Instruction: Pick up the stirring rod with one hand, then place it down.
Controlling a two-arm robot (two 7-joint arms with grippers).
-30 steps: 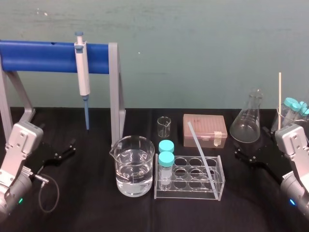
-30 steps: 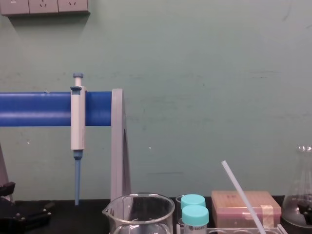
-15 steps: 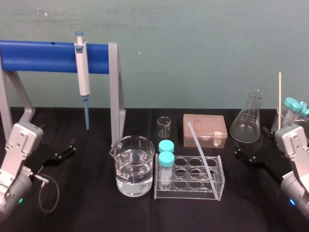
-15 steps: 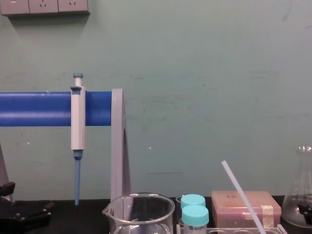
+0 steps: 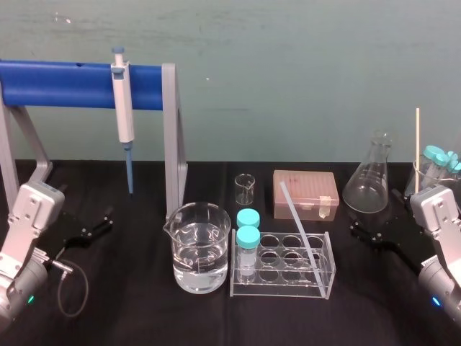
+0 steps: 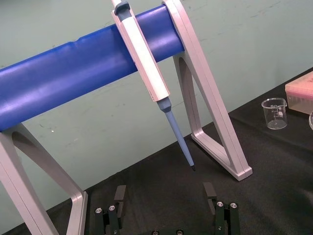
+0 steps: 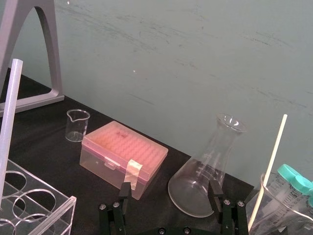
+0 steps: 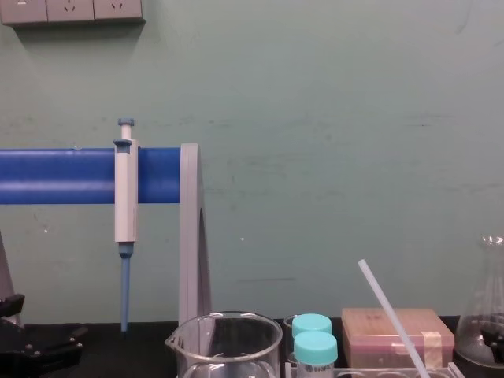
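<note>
The tool (image 7: 169,189), jaws apart, near flask (image 7: 195,183)

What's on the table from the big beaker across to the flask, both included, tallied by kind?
Beakers: 2
Capped tubes: 2
Flask: 1
Rack: 1
Stirring rod: 1
Pink box: 1
Total: 8

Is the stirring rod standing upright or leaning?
Leaning: the stirring rod slants out of the clear rack, its top tilted toward the robot's left.
</note>
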